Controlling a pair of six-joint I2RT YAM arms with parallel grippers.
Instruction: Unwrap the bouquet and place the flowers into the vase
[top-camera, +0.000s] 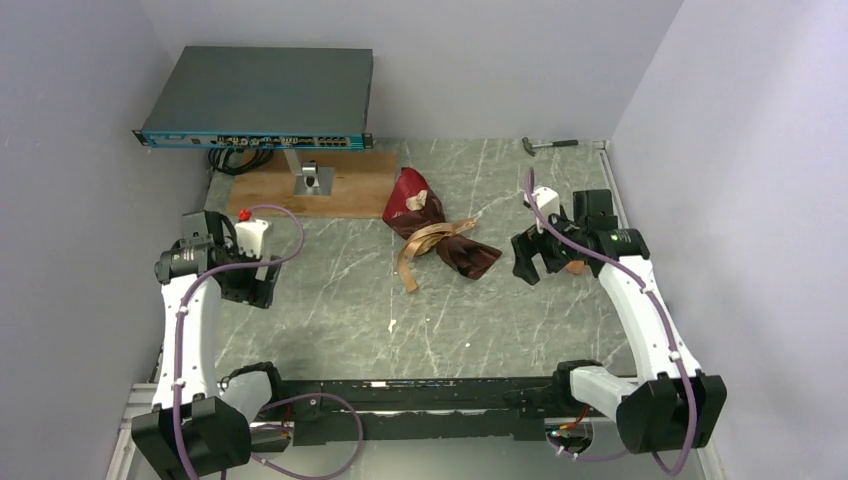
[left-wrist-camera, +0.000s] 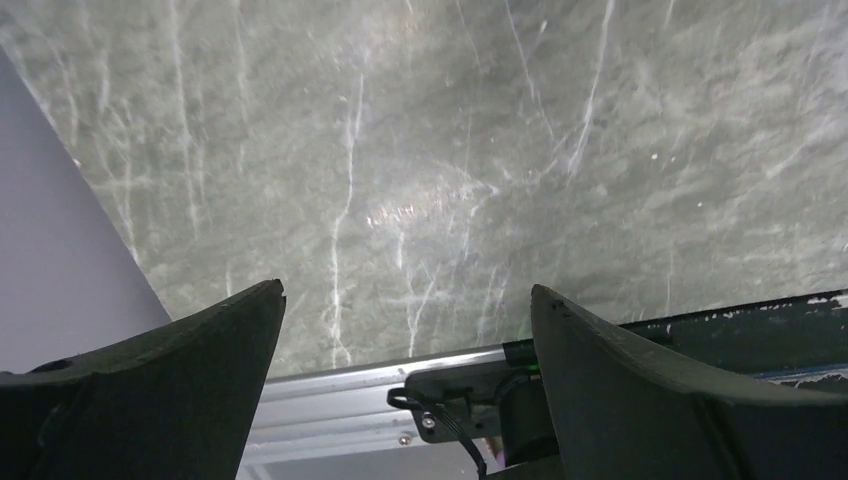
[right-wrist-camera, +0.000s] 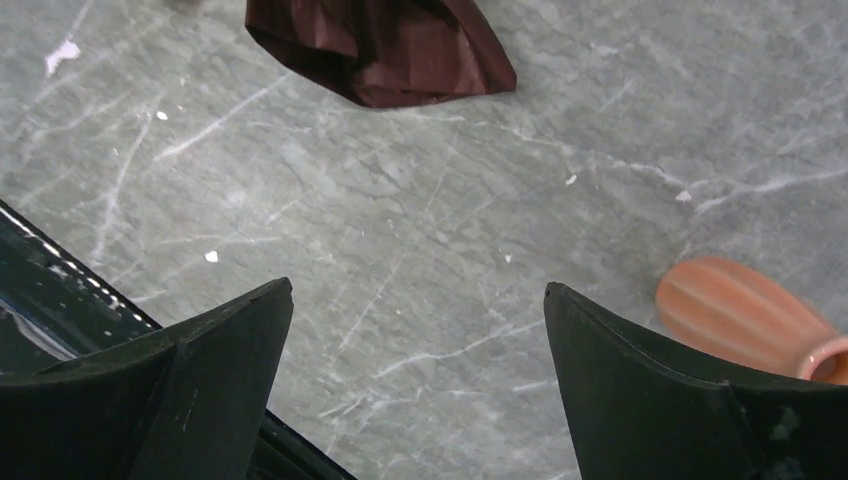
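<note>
My right wrist camera shows the vase (right-wrist-camera: 745, 318) just beside the right hand (right-wrist-camera: 420, 288), where the overhead view nearly hides it. The bouquet (top-camera: 430, 225) lies wrapped mid-desk (top-camera: 330, 300), on grey marble between pale walls (top-camera: 80, 120). Both hands gape wide and hold nothing. The left hand (left-wrist-camera: 408, 292) hangs over the desk's left side.

Lighting: even, diffuse, from overhead; moderately bright.
Shadows: soft and faint on the table (top-camera: 330, 330), toward its near left corner.
Glare: pale sheen mid-table in the left wrist view.
Focus: top view slightly soft and grainy. Wrist views sharper on the marble. Fingers (right-wrist-camera: 200, 400) near-black, no detail. Vase (right-wrist-camera: 735, 312) at the right edge slightly blurred.
</note>
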